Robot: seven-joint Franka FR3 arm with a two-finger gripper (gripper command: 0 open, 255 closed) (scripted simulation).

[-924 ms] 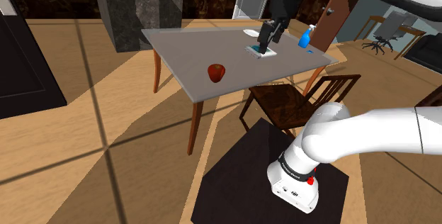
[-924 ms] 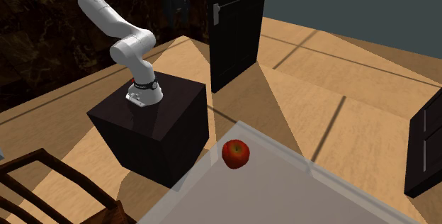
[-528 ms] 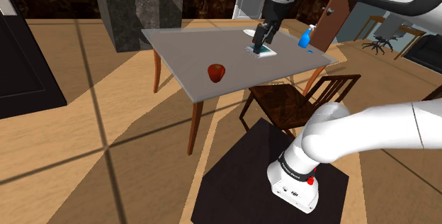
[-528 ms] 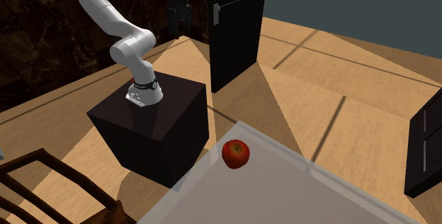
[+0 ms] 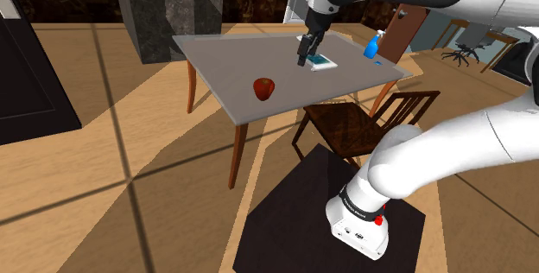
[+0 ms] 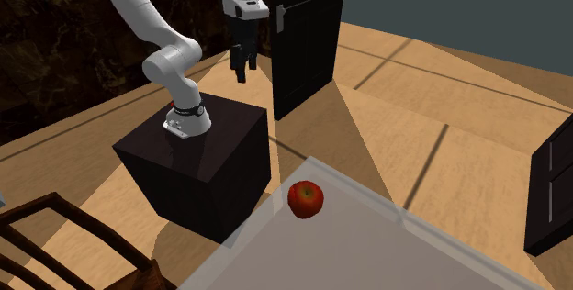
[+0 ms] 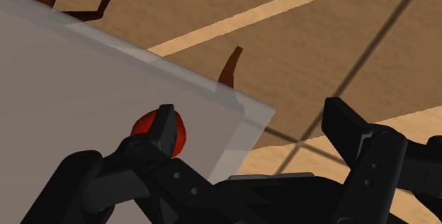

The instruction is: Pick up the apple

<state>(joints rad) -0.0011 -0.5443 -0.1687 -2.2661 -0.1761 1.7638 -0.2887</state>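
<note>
**Gripper (image 5: 302, 58) (image 6: 241, 66) (image 7: 251, 109) spread just off the bench (image 5: 233, 64) (image 6: 367, 251) (image 7: 71, 81); apple (image 5: 263, 88) (image 6: 306, 198) (image 7: 180, 134) not held**

Gripper: the two black fingers stand wide apart with nothing between them. It hangs high over the floor, just off the bench's edge, pointing down. In the shoulder view it only appears to be over a flat blue-topped white item (image 5: 320, 62) that lies on the bench top.

Apple: red, resting on the grey bench top near one corner, close to the bench edge. It is well apart from the gripper. In the wrist view one fingertip overlaps it in the picture and hides part of it, but does not touch it.

Other items on the bench: a blue spray bottle (image 5: 372, 48) stands upright at the far edge, beyond the blue-topped item as seen from the apple.

Around the bench: a dark wooden chair (image 5: 363, 124) is drawn up to the side nearest the stand (image 5: 337, 219) (image 6: 197, 164). The stand is a dark box on the wooden floor, just beyond the chair from the bench.
</note>
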